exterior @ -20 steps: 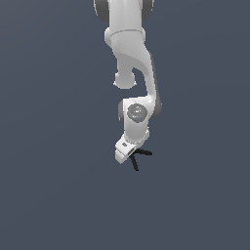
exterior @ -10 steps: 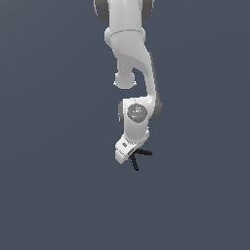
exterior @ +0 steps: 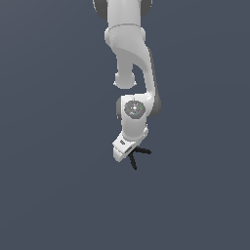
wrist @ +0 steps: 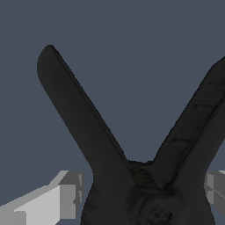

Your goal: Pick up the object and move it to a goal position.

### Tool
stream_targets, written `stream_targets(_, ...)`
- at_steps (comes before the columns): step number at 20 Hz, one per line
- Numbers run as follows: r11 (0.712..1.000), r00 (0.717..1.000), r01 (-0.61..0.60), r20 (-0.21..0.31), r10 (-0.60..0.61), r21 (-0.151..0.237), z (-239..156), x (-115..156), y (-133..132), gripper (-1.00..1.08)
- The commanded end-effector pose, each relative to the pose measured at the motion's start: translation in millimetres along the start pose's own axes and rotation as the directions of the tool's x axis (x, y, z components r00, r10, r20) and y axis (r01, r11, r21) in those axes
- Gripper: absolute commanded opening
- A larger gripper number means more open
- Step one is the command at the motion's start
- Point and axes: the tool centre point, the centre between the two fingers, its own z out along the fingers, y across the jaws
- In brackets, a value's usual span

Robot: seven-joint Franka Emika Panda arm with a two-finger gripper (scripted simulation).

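The object is a small black spring clamp [exterior: 141, 152] with two thin handles splayed apart; it sticks out from under the white hand in the exterior view. In the wrist view the clamp [wrist: 88, 118] fills the frame, its handles forming a V. My gripper [exterior: 128, 155] is at the end of the down-pointing arm. In the wrist view the gripper [wrist: 145, 200] has one grey-white finger [wrist: 61, 200] against each side of the clamp's pivot body, so it is shut on it. The clamp's tip is hidden.
Only a plain dark grey-blue surface [exterior: 49, 185] surrounds the arm in both views. No other object, container or edge shows.
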Motion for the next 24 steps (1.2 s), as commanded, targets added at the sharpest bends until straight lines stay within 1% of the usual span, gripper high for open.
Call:
stream_targets(1,1.000,1.000,-0.001,-0.002,0.001,-0.002,-13,-5,5,-1.00)
stream_targets(8,1.000,1.000,0.000,-0.002,0.000,-0.002,-67,-28,23,-1.00)
stream_targets(19,1.000,1.000,0.001,-0.003,-0.001,-0.001,-186,-77,64,-1.00)
stream_targets(24,1.000,1.000,0.001,-0.003,-0.001,0.000,-234,-96,82,-1.00)
